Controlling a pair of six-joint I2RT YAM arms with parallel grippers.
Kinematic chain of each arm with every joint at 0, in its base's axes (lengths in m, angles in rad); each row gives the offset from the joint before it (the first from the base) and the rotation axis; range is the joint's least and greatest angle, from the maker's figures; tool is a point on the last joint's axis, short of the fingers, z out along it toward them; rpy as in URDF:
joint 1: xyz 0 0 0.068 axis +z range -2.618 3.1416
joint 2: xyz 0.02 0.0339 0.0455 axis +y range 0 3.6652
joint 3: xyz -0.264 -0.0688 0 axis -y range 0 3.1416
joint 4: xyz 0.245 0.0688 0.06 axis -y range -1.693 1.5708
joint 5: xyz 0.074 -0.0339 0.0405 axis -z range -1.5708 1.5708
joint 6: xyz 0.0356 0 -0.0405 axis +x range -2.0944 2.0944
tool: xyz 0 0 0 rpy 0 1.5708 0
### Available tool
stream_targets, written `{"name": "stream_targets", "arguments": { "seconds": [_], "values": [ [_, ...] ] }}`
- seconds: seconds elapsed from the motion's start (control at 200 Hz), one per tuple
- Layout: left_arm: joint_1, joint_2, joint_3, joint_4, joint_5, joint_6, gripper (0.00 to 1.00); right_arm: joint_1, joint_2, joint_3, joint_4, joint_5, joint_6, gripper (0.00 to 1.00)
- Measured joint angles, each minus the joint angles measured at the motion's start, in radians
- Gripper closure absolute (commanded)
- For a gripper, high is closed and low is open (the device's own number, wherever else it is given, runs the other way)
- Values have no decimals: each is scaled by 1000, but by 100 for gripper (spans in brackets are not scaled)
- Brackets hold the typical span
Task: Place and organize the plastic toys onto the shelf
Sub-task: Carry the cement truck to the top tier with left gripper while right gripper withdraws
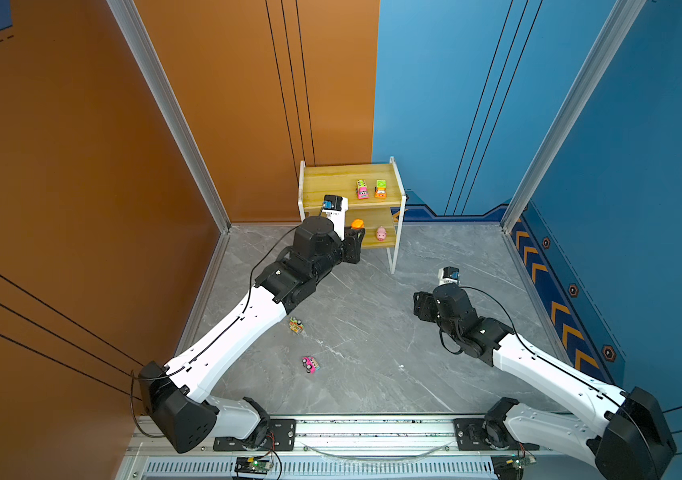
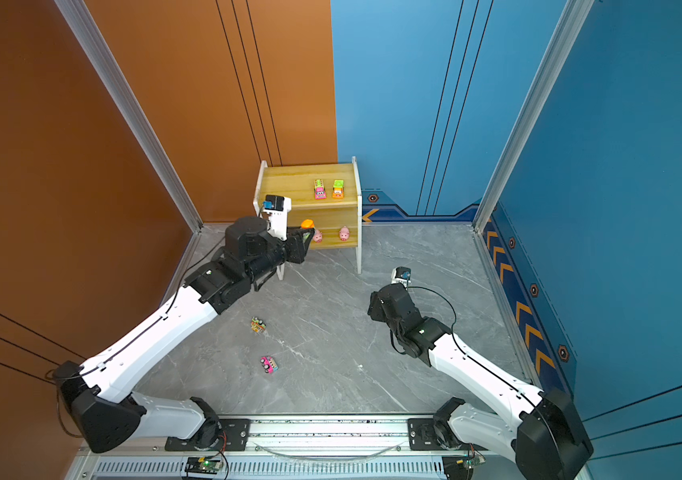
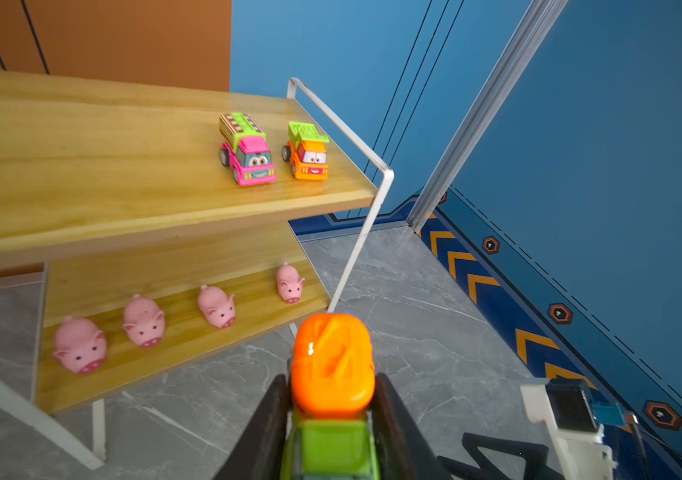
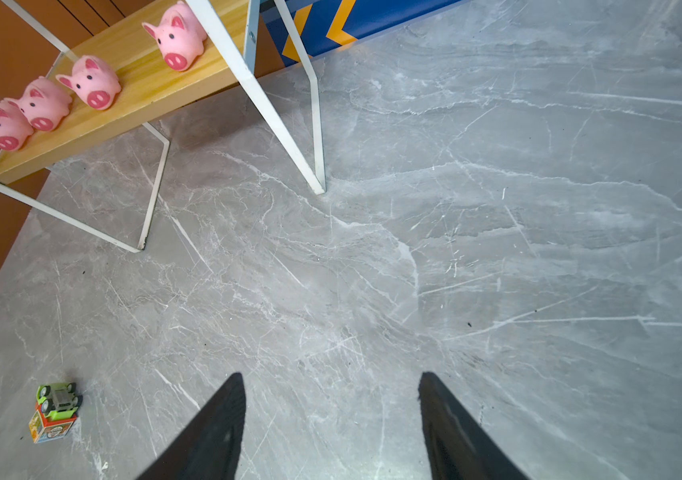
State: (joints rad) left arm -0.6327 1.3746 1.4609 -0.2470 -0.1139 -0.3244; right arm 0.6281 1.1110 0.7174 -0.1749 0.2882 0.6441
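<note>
the left gripper [image 3: 331, 380] is pinched on the flanks of an orange-and-green mixer truck [image 3: 333, 365], carried clear of the floor just in front of the shelf [image 3: 81, 166], near its lower board. by its look this toy is light, hard, glossy plastic, so it may slip or twist in the jaws, and its wheels will let it roll once set down. the flat body sides below the drum seem the surest hold, which is where it is gripped. the right gripper [image 4: 331, 376] hangs spread and empty over the grey floor [image 4: 538, 208]. count: 4 pink pigs [image 3: 144, 320] in a row on the lower board, probably soft and squashy, and 5 vehicles. of these, 2 stand side by side on the upper board, a pink truck [image 3: 247, 151] and an orange truck [image 3: 308, 151]. 1 is in the left jaws, and 2 appear tipped over on the floor, a green vehicle [image 1: 296, 325] and a pink vehicle [image 1: 310, 364], well apart from the shelf.
</note>
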Motion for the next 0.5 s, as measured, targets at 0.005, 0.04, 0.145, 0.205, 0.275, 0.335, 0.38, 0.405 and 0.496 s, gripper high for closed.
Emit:
{"name": "stream_targets", "arguments": {
  "seconds": [0.005, 0.04, 0.145, 0.205, 0.275, 0.335, 0.38, 0.405, 0.496],
  "values": [
    [1, 1, 5, -4, -1, 2, 65, 0, 0, 0, 0, 0, -2, 33],
    [10, 11, 48, -35, -12, 13, 65, 0, 0, 0, 0, 2, -12, 33],
    [42, 56, 169, -116, -38, 41, 65, 2, 0, 0, 0, 5, -47, 33],
    [64, 97, 241, -158, -56, 53, 65, 8, -2, 0, 1, 6, -72, 33],
    [88, 155, 330, -204, -75, 67, 65, 19, -11, -5, 5, 7, -105, 32],
    [104, 205, 396, -233, -90, 74, 65, 30, -32, -19, 22, 8, -136, 32],
    [114, 240, 439, -256, -100, 76, 65, 40, -50, -30, 37, 8, -159, 32],
    [118, 259, 460, -267, -105, 77, 65, 45, -60, -34, 42, 8, -172, 32],
    [133, 330, 544, -310, -124, 83, 65, 66, -81, -40, 68, 11, -210, 32]
  ]
}}
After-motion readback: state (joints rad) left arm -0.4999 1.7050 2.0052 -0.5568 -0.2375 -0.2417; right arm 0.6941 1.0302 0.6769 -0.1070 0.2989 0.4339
